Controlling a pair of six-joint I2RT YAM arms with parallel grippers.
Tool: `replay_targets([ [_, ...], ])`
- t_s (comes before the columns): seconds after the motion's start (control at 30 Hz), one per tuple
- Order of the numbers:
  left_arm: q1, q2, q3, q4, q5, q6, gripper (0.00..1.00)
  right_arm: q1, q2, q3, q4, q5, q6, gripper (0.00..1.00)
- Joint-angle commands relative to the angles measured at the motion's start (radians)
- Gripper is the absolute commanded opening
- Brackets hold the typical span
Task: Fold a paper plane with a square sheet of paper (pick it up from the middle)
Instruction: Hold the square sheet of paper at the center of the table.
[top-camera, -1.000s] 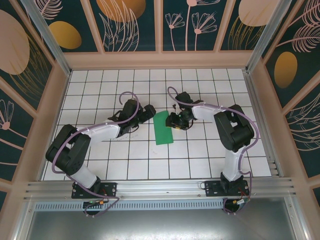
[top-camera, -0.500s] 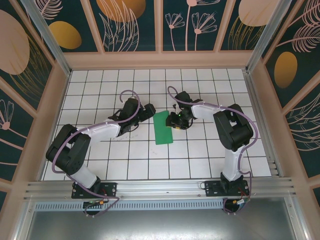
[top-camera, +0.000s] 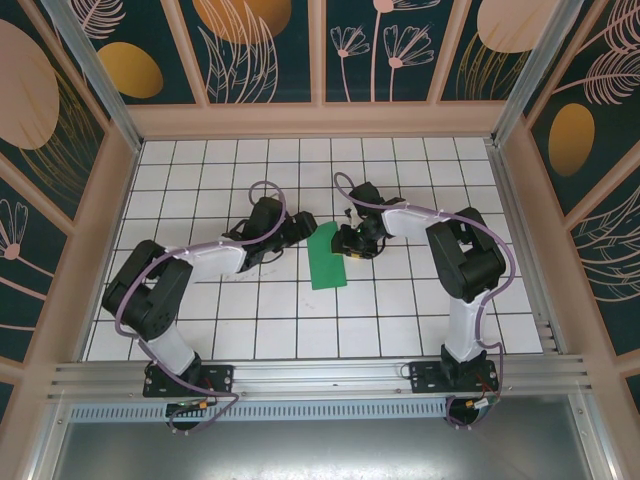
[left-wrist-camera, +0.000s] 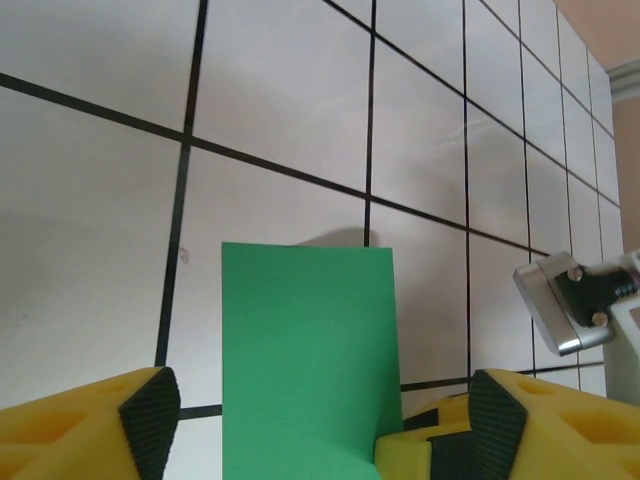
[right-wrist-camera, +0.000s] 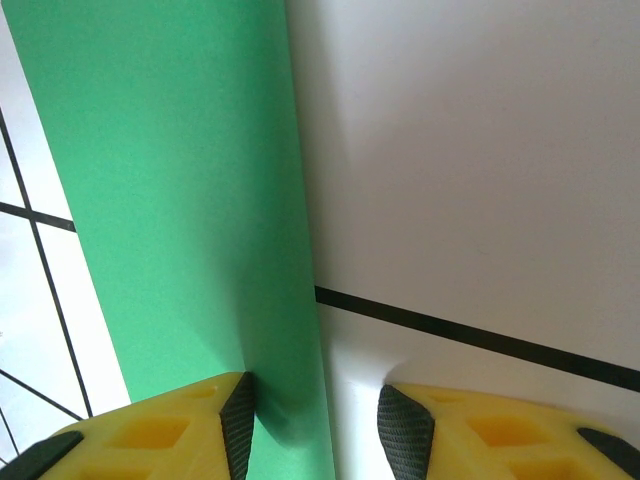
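Two arms work over the white-tiled bench (top-camera: 400, 300). The left arm bends out to the left at its elbow, and its forearm lies low, running across to the far left corner of the green sheet of paper (top-camera: 325, 260). The right arm folds at its elbow, and its forearm stretches leftward to the sheet's far right corner. Each arm carries a loop of purple cable.

There are two hands, one at each far corner of the sheet. The left hand (top-camera: 303, 226) is spread wide. In its wrist view the two yellow fingers (left-wrist-camera: 150, 410) stand either side of the sheet (left-wrist-camera: 305, 350), with white bench showing between each black pad and the paper, so it pinches nothing. The right hand (top-camera: 345, 240) is partly spread. In its wrist view the right hand (right-wrist-camera: 315, 430) straddles the sheet's long edge, one finger above the green (right-wrist-camera: 170, 200) and the other above the bare bench, with a clear gap between the pads. It grips nothing that can be seen.

There is one sheet. It lies flat on the bench as a narrow rectangle, its long sides running away from the arm bases, between the two hands.
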Motion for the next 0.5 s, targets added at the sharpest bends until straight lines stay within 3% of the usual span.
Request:
replay_targets([
  [0.0, 0.000, 0.043, 0.017, 0.067, 0.071, -0.017, 0.72, -0.001, 0.246, -0.090, 0.046, 0.270, -0.040, 0.47],
  [0.2, 0.000, 0.082, 0.019, 0.105, 0.130, -0.037, 0.55, -0.001, 0.258, -0.087, 0.056, 0.271, -0.021, 0.47],
  [0.47, -0.001, 0.106, 0.023, 0.120, 0.164, -0.044, 0.44, 0.000, 0.265, -0.088, 0.058, 0.277, -0.024, 0.47],
])
